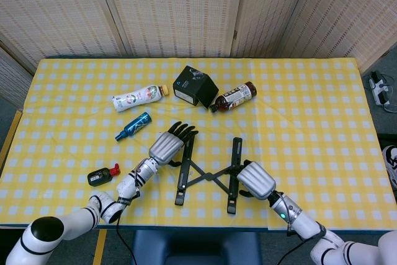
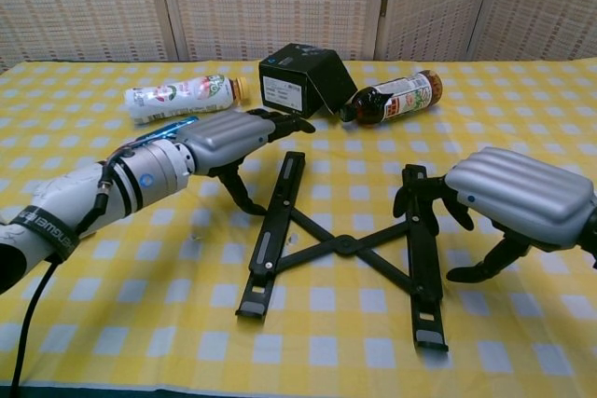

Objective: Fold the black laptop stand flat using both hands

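Note:
The black laptop stand (image 1: 208, 172) lies on the yellow checked table, its two long bars nearly parallel and joined by crossed struts (image 2: 350, 247). My left hand (image 1: 167, 146) lies with fingers stretched past the far end of the left bar (image 2: 276, 225), thumb pointing down beside it. My right hand (image 1: 255, 180) is at the outer side of the right bar (image 2: 420, 249), its curled fingertips (image 2: 419, 200) touching that bar and its thumb on the cloth apart from it. Neither hand (image 2: 229, 137) (image 2: 518, 198) encloses anything.
Behind the stand are a black box (image 1: 194, 85), a brown bottle (image 1: 233, 97) lying down and a white bottle (image 1: 140, 97). A small blue bottle (image 1: 133, 126) and a black-and-red item (image 1: 102, 175) lie left of my left arm. The table's front edge (image 1: 198, 226) is close.

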Robot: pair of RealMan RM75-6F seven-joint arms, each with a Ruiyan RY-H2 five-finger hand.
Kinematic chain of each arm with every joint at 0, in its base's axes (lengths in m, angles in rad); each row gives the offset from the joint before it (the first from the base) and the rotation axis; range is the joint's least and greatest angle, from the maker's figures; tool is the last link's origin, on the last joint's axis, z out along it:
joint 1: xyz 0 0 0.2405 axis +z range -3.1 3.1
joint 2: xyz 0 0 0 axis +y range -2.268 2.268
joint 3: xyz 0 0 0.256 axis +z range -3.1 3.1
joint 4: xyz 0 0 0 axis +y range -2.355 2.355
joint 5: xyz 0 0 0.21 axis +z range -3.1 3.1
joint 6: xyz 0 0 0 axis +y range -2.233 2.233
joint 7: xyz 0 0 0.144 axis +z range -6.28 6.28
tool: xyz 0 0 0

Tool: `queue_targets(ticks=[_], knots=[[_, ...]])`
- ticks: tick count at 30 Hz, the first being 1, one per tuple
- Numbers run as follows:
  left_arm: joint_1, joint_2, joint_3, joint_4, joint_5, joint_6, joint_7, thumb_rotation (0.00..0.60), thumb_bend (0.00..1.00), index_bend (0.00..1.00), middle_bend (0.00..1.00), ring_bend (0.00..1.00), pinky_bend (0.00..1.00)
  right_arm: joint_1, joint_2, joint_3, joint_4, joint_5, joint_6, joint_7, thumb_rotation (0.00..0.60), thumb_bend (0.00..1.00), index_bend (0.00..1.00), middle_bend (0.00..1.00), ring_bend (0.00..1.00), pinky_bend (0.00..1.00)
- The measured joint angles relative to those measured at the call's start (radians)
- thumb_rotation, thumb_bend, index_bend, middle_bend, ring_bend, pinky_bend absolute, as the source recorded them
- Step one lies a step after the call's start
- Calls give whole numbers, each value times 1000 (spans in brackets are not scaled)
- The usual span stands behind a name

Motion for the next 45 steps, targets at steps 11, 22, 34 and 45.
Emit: queue_targets(ticks=[11, 22, 34, 45], knots=[[10, 10, 0, -22, -19, -4, -1, 600, 152, 0, 69, 15, 0, 10, -51, -8, 101, -20, 9, -9, 600, 171, 360, 550, 642, 504], [14, 14, 5, -41, -22, -7, -19, 600, 153, 0, 66, 12, 0, 34, -126, -10, 189, -51, 30, -37, 600, 171, 395, 560, 651, 518], [14, 25, 5, -97, -28, -17, -35, 600, 152, 0, 60, 5, 0, 63, -172, -10, 215, -77, 43, -67, 600, 171, 397, 560, 651, 518], [11, 40, 12, -171, -18, -18, -21, 600, 153, 0, 55, 0, 0, 96, -217, 5, 213, -79, 40, -90, 600, 171, 397, 560, 651, 518]])
